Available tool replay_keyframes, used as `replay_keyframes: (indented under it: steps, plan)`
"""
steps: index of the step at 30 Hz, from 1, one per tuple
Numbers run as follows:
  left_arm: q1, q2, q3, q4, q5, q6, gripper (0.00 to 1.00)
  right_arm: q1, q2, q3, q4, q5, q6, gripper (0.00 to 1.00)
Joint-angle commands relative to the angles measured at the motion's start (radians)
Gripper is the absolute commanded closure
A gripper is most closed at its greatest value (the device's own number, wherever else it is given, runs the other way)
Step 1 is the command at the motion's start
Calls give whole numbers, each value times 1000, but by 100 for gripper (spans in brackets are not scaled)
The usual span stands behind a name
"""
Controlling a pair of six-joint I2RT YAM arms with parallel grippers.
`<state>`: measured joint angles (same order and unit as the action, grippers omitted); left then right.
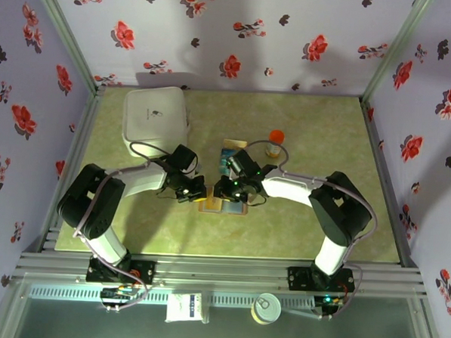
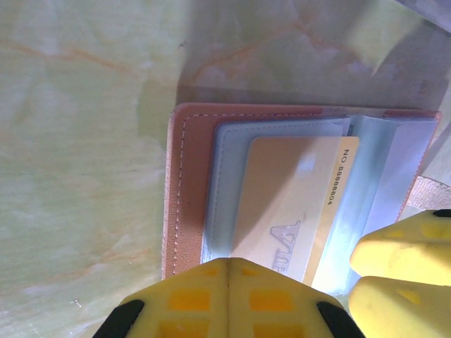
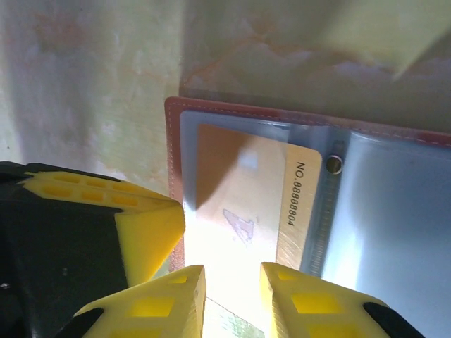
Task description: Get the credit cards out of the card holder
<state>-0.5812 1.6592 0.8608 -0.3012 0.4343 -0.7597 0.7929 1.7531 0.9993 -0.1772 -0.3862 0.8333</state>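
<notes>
My shut left hand (image 2: 229, 271) seemed to pin the open holder (image 2: 184, 183) on the counter (image 1: 311, 128), while my right hand (image 3: 232, 278), a little open and empty, next had to pinch the card (image 2: 282, 197) from its sleeve (image 2: 366, 183).

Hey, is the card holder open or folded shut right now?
Open: the card holder lies spread flat, its clear sleeves and a tan card inside showing.
</notes>
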Motion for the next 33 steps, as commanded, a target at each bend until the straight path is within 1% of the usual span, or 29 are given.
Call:
replay_keyframes:
  steps: [1,9,16,25,33]
  plan:
    - [6,-15,-14,-13,26,7,100,4,37,-8,12,-28,22,72]
    - [6,19,-29,2,29,15,100,5,77,7,-24,-20,13,72]
    - [7,37,-26,-1,28,21,100,3,28,34,-153,86,-48,72]
    - [7,37,-33,4,24,16,100,4,-26,35,-132,75,-59,72]
    - [7,-21,-3,-6,20,2,100,-6,-60,8,-101,69,-37,72]
